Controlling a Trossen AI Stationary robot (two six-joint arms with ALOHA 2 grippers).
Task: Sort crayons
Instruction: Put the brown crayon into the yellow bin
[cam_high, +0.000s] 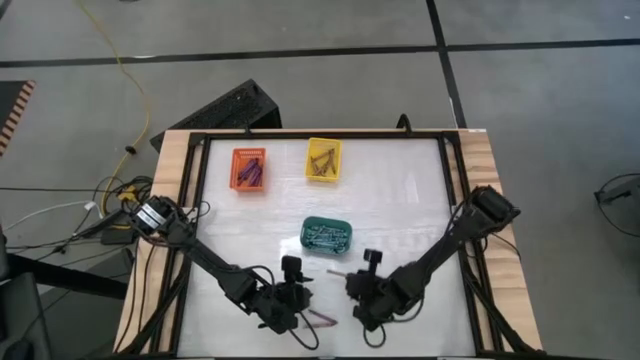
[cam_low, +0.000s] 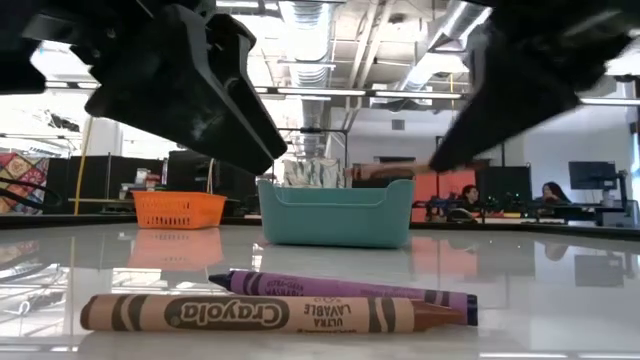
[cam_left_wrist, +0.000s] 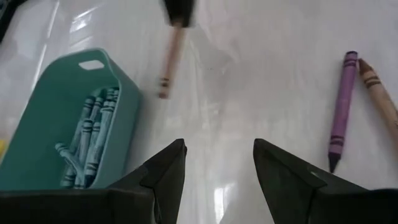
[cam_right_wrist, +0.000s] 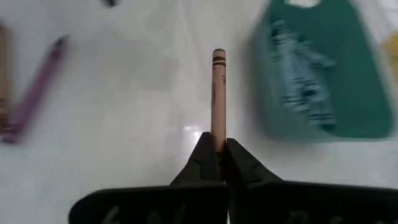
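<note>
Right gripper (cam_right_wrist: 217, 152) jaws clamped on brown crayon (cam_right_wrist: 217, 93), near teal basket (cam_right_wrist: 323, 81) of teal crayons (cam_left_wrist: 87, 140). Left gripper (cam_left_wrist: 217, 168) jaws wide, empty. Purple crayon (cam_low: 345, 288) and second brown crayon (cam_low: 270, 313) touching on surface (cam_low: 560, 300).

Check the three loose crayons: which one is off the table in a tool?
The brown crayon pinched in the right tool, beside the teal basket. The purple crayon and the other brown crayon lie side by side on the table.
</note>
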